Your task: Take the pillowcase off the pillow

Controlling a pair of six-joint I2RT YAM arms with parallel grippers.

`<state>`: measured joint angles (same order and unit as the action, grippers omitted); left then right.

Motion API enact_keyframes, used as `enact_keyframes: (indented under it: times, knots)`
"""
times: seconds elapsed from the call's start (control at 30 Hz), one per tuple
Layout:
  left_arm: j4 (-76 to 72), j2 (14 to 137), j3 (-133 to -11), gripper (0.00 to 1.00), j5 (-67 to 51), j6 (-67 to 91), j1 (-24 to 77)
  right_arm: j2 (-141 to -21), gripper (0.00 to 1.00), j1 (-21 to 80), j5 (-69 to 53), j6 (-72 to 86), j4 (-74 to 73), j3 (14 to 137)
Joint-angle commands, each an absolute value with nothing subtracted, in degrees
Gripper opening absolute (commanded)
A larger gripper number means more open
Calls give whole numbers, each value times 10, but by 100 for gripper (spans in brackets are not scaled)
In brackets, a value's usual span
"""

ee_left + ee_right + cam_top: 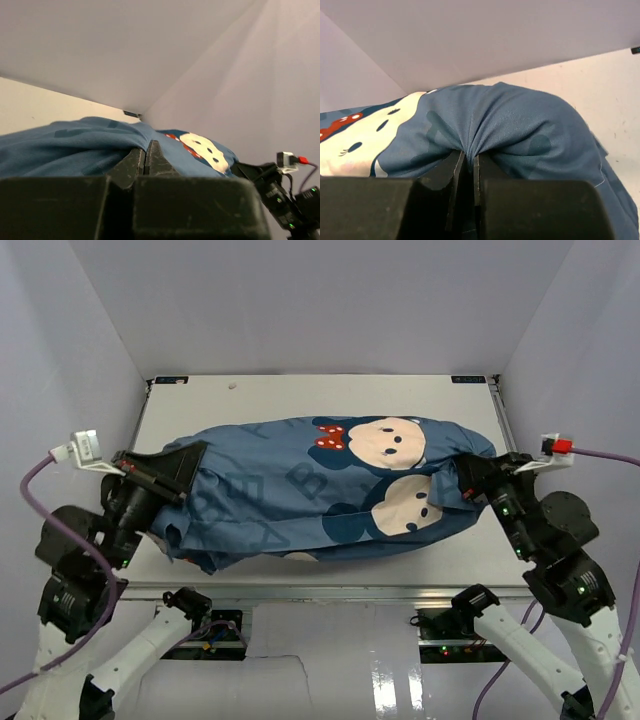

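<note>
The blue pillowcase [300, 490], printed with mouse faces and red bows, hangs stuffed between my grippers above the table. The pillow is hidden inside it. My left gripper [190, 468] is at the case's left end. Its jaws are pressed together at a fold of the blue fabric [90, 145], and the gripper [146, 150] is raised high above the table. My right gripper [467, 476] is at the case's right end, shut on a bunched pinch of the fabric [520, 125], which gathers into the gripper [469, 156]. Loose folds of the case [195, 545] hang near the table's front left edge.
The white table [300, 395] is walled by pale panels at the back and both sides. The table's front edge [320, 585] runs below the case. The right arm [282, 200] shows at the far end in the left wrist view.
</note>
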<state>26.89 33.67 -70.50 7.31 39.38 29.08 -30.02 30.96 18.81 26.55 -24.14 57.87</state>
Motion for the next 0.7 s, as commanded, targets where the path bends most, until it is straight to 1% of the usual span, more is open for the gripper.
enact_keyframes:
  times: [0.0,0.1,0.27,0.3,0.4,0.43,0.47,0.5,0.53,0.57,0.6,0.63,0.67]
  knots:
    - [263,308,-701,0,5,435,294,-277,8,311,178,283,-232,607]
    - [262,282,-638,0,-20,477,294,-229,8,311,185,321,-223,558]
    - [241,210,-506,0,-9,540,293,-154,8,312,182,358,-204,468]
    - [243,187,-498,0,11,541,293,-149,8,311,179,354,-203,461]
    - [227,166,-494,0,30,561,293,-160,8,311,207,352,-211,468]
    - [211,177,-500,0,39,558,294,-176,8,311,252,352,-192,481]
    - [193,199,-512,0,65,549,294,-231,8,311,277,354,-175,498]
    - [174,279,-556,0,82,513,294,-271,8,311,299,359,-164,554]
    - [178,333,-588,0,123,488,294,-384,10,312,320,337,-150,596]
    - [191,391,-623,0,144,465,293,-449,17,311,316,324,-157,645]
    - [212,451,-690,9,156,419,293,-510,30,311,308,305,-170,743]
    - [214,556,-714,29,160,389,292,-623,47,310,301,295,-225,791]
    - [213,600,-735,56,170,364,290,-668,54,306,296,296,-243,824]
